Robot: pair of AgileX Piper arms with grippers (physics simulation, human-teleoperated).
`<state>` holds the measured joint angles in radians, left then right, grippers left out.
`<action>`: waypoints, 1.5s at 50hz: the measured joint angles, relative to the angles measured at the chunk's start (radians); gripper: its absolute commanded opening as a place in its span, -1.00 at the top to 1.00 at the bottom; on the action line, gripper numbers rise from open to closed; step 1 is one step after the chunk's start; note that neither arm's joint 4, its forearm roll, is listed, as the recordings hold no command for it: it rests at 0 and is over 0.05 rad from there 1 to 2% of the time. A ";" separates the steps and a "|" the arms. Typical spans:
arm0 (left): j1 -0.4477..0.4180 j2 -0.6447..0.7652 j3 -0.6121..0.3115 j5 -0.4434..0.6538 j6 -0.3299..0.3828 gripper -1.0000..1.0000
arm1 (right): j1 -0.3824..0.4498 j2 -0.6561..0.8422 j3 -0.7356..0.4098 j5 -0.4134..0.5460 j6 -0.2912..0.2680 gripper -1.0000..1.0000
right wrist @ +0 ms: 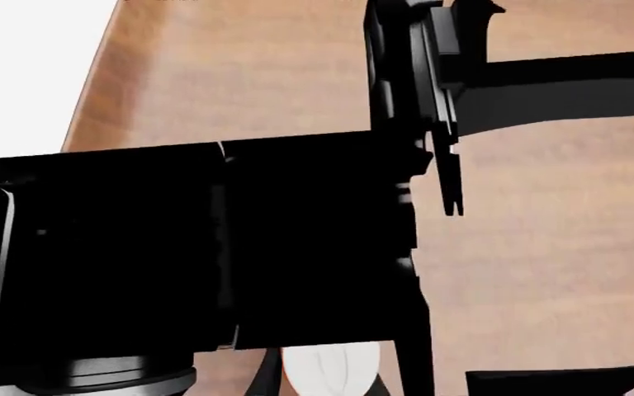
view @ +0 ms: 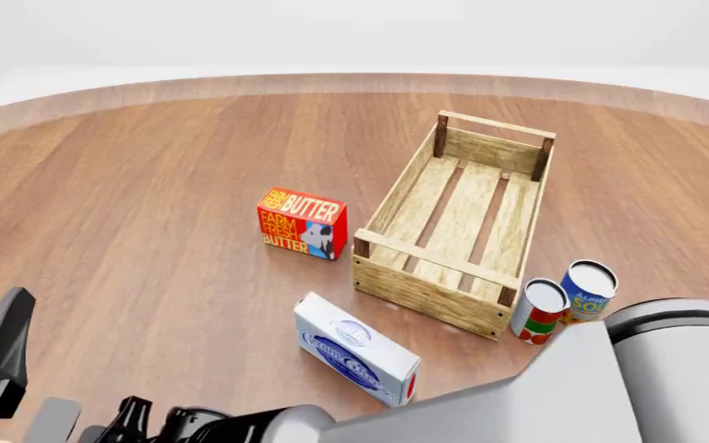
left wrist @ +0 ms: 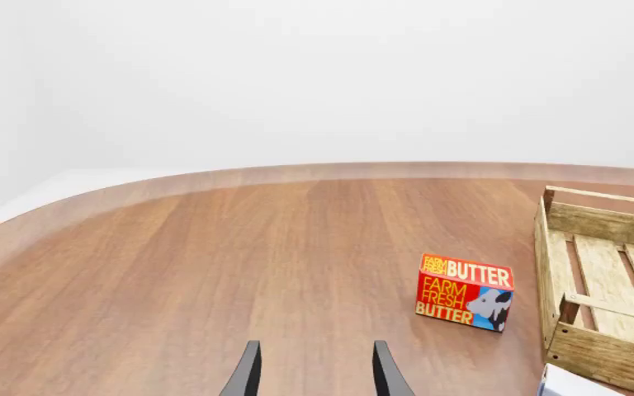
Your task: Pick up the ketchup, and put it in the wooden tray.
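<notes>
The wooden table [view: 145,185] fills the front view, with a rounded far edge. The grey right arm [view: 650,369] enters from the near right corner and crosses low along the near edge toward the left. Its dark end parts lie at the near left.

The tray [view: 435,288] stands right of centre. Its long axis runs from near to far, angled slightly right. Its slatted bottom shows bare.

A white-and-blue box [view: 354,351] lies flat near the tray's near left corner, a little apart from it. The butter box [view: 302,222] stands upright left of the tray, apart from it. Two cans stand just beside the tray's near right corner: a red-and-white can [view: 539,312] and a blue can [view: 586,288], close together.

The left gripper [left wrist: 317,375] has its two dark fingers set apart, with only table between them.

The right gripper [right wrist: 326,381] is mostly hidden behind the black body of the other arm. A pale rounded object [right wrist: 328,356] shows between its fingers. Whether the fingers clamp it cannot be told.

The ketchup cannot be identified with certainty in any view, so its place cannot be told.
</notes>
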<state>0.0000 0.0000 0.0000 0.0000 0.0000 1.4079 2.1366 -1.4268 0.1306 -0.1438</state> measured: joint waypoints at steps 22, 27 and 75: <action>0.000 0.000 0.000 0.000 0.000 -1.00 | -0.021 -0.056 0.095 -0.062 0.008 1.00; 0.000 0.000 0.000 0.000 0.000 -1.00 | -0.036 -0.078 0.126 -0.077 0.015 1.00; 0.000 0.000 0.000 0.000 0.000 -1.00 | -0.229 -0.275 0.209 0.005 0.005 1.00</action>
<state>0.0000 0.0000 0.0000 0.0000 0.0000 1.1788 1.8613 -1.2177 0.1358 -0.1387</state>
